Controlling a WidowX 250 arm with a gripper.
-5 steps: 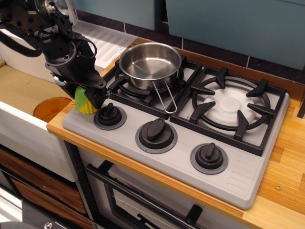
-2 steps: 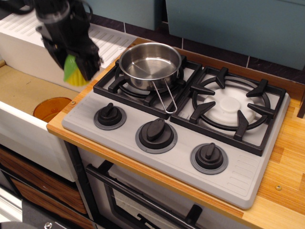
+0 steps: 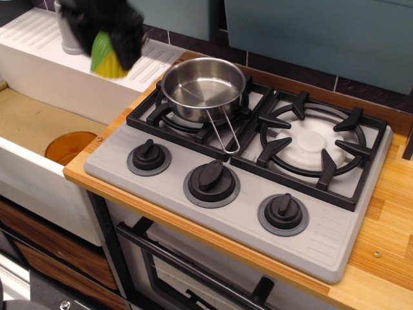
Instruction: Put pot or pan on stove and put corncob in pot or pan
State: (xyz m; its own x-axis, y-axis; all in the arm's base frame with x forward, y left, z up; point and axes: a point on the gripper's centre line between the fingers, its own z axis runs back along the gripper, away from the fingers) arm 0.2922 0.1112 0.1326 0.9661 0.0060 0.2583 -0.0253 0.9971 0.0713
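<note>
The shiny steel pan (image 3: 204, 87) stands on the left burner of the grey stove (image 3: 245, 206), its wire-loop handle pointing toward the front. The pan is empty inside. My gripper (image 3: 110, 55) is at the top left, blurred, shut on the corncob (image 3: 104, 58), green husk and yellow kernels showing between the black fingers. It holds the corncob in the air, to the left of the pan and above the white drainboard.
The right burner (image 3: 313, 143) with its white cap stands bare. Three black knobs (image 3: 211, 181) line the stove's front. An orange disc (image 3: 70, 146) lies in the sink at the left. A white ribbed drainboard (image 3: 39, 39) lies behind the sink.
My gripper has lifted the corncob from the stove's front left corner by the left knob, almost straight up, to well above the counter.
</note>
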